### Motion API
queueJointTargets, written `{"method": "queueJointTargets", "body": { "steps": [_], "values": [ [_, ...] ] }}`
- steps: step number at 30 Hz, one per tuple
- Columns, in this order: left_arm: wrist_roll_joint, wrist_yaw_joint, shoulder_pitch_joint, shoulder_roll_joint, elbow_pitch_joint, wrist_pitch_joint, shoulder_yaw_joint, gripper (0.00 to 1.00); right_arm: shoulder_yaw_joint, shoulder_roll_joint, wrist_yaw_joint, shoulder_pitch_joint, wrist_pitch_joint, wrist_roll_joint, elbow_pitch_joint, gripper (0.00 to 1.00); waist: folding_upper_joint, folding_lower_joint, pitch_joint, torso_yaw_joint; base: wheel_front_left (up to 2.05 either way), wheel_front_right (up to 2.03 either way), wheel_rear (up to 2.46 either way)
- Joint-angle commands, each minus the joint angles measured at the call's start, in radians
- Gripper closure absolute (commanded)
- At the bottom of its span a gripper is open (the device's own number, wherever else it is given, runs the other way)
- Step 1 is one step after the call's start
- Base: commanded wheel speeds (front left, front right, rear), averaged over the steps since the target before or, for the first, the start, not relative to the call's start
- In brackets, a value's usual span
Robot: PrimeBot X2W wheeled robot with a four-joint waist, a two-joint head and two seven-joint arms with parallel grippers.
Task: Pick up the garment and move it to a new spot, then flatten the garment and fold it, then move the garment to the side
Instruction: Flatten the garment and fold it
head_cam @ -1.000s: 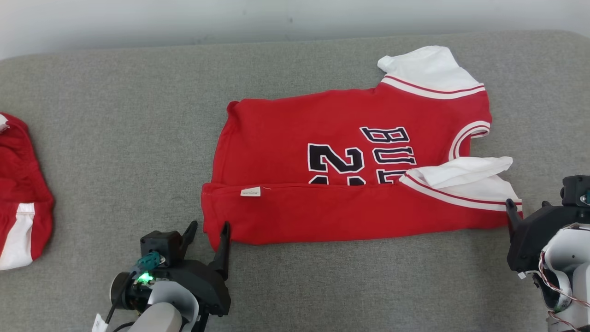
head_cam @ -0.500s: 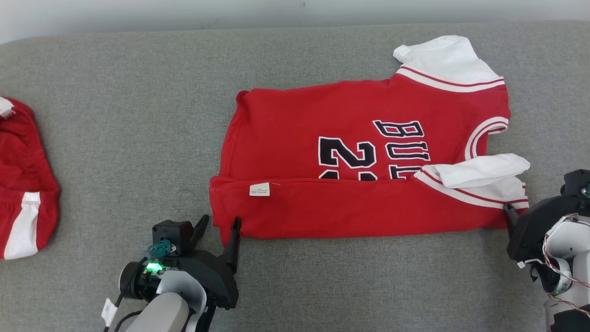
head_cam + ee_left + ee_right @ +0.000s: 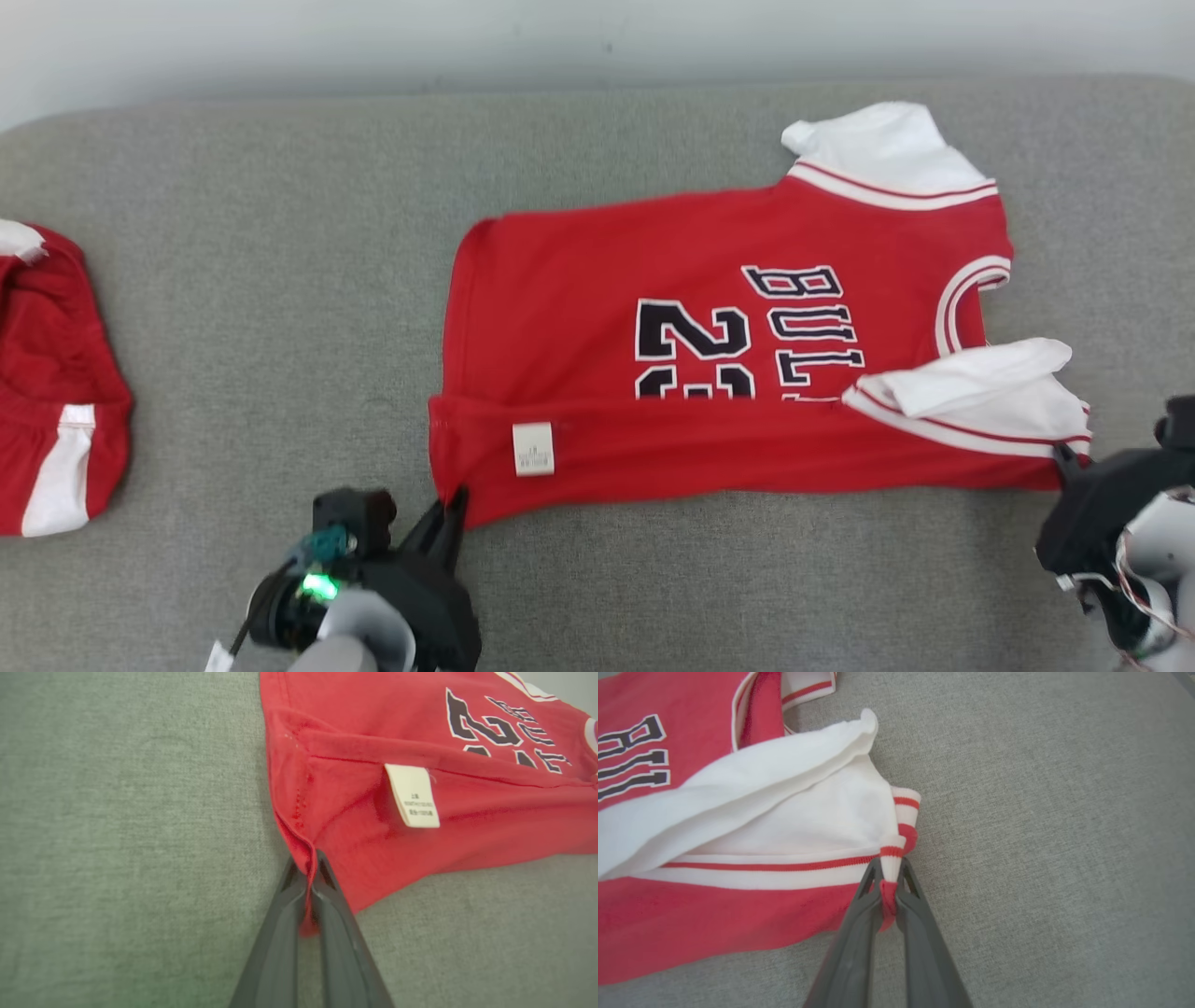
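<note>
1. At the lower left of the head view, the left gripper is pressing its two dark fingers together on the near hem corner of the red garment. In the left wrist view, the left gripper is pinching a thin fold of the garment, and the cloth is creasing toward the fingertips.
2. At the lower right, the right gripper is touching the garment's near shoulder corner. In the right wrist view, the right gripper is closing tight on the red-and-white striped trim of the garment, with a nub of cloth showing between the fingers.
3. The garment's near edge is lying folded over onto itself as a long strip, and a white care label is showing on it near the hem end; the label is also showing in the left wrist view.
4. The near white sleeve is lying rumpled and doubled over, just beside the right gripper.
5. The garment is lying spread on the grey cloth-covered desk, from the middle toward the robot's right, with its hem to the left and its neck to the right.
6. Black numerals and black letters are running sideways across the chest, partly under the folded strip.
7. The far white sleeve is sticking out toward the desk's far edge.
8. A second red and white garment is lying at the far left, well apart.
9. A pale wall is rising behind the desk.
</note>
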Motion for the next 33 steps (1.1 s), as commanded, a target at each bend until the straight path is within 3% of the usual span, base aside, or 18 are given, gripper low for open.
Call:
{"method": "queueJointTargets", "body": {
  "steps": [1,13,21,22,23,33],
  "values": [
    [-0.002,0.012,0.061,0.027,0.006,0.015,-0.008,1.00,-0.015,0.000,-0.003,0.033,-0.007,0.006,-0.032,1.00,-0.0001,-0.0001,-0.035,0.002,0.00,0.00,0.00],
    [-0.013,0.075,0.208,0.096,-0.166,0.056,-0.013,1.00,-0.072,0.043,-0.003,0.241,0.047,0.002,-0.219,1.00,-0.0001,-0.0001,-0.115,0.008,0.00,0.00,0.00],
    [-0.031,0.118,0.278,0.136,-0.215,0.105,-0.012,1.00,-0.068,0.052,-0.004,0.340,0.069,0.032,-0.207,1.00,-0.0001,-0.0001,-0.138,-0.004,0.00,0.00,0.00],
    [-0.033,0.121,0.282,0.138,-0.221,0.109,-0.009,0.75,-0.065,0.052,-0.004,0.343,0.064,0.036,-0.200,0.96,-0.0001,-0.0001,-0.140,-0.005,0.00,0.00,0.00],
    [-0.035,0.127,0.284,0.140,-0.227,0.109,-0.007,0.03,-0.063,0.052,-0.004,0.347,0.061,0.040,-0.195,0.01,-0.0001,-0.0001,-0.141,-0.006,0.00,0.00,0.00],
    [-0.051,0.148,0.305,0.155,-0.294,0.096,0.014,0.00,-0.043,0.056,-0.003,0.317,0.031,0.009,-0.226,0.00,-0.0001,-0.0001,-0.164,0.002,0.00,0.00,0.00]
  ]
}}
